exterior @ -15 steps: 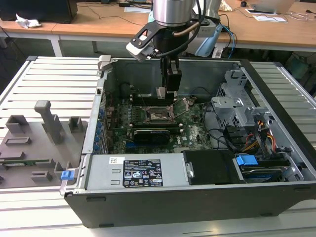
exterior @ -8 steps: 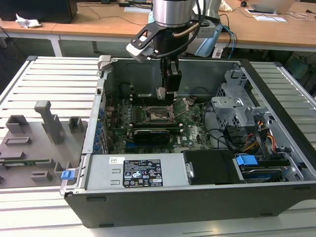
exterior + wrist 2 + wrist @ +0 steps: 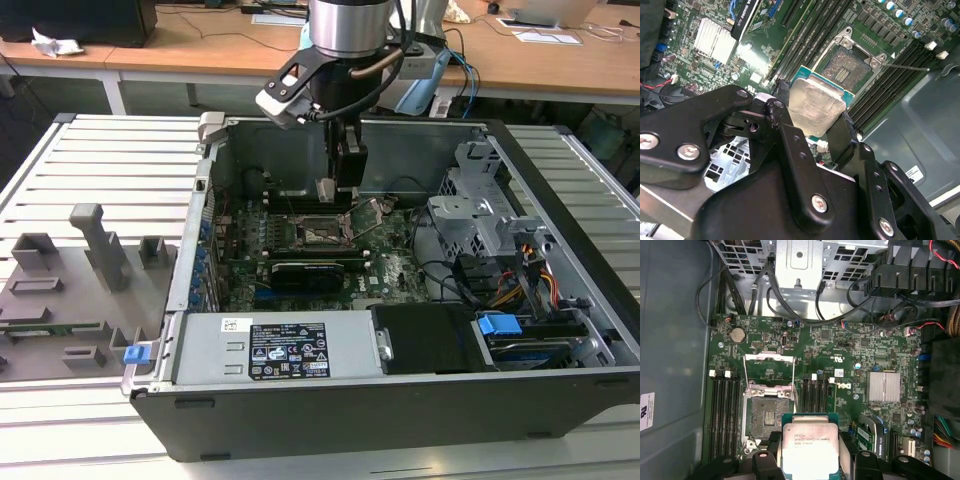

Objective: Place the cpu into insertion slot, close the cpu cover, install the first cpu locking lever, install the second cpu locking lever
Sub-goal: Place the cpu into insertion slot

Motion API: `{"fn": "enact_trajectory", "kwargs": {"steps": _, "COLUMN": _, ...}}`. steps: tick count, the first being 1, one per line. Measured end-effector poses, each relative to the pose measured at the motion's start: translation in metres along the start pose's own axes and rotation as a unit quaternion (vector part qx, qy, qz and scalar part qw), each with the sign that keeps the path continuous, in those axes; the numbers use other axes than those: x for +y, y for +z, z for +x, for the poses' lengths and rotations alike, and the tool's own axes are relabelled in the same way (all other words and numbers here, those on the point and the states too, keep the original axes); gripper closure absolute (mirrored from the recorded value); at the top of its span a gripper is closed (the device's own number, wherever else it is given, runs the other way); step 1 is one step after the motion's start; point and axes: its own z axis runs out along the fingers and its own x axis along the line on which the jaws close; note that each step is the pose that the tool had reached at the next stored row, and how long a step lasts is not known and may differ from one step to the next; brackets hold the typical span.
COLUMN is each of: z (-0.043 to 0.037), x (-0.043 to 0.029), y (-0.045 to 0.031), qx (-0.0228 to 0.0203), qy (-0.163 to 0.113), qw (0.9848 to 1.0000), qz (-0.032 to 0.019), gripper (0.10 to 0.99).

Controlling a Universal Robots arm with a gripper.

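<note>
Black hand (image 3: 812,119) clamps the cpu (image 3: 816,102), its near edge hidden, beside the uncovered insertion slot (image 3: 766,416).

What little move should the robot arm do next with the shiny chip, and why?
Probably slide the cpu sideways until it hangs squarely above the insertion slot, before any lowering. In the first wrist view the gripper holds the chip off to one side of the socket, not over it, and the socket lies open and empty.
</note>
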Motion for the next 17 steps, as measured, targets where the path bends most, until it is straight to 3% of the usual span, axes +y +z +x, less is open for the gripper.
{"fn": "enact_trajectory", "kwargs": {"steps": 17, "z": 0.0005, "x": -0.0006, "y": 0.011, "qx": 0.0001, "qy": 0.0, "qw": 1.0, "qz": 0.0003, "gripper": 0.545}}
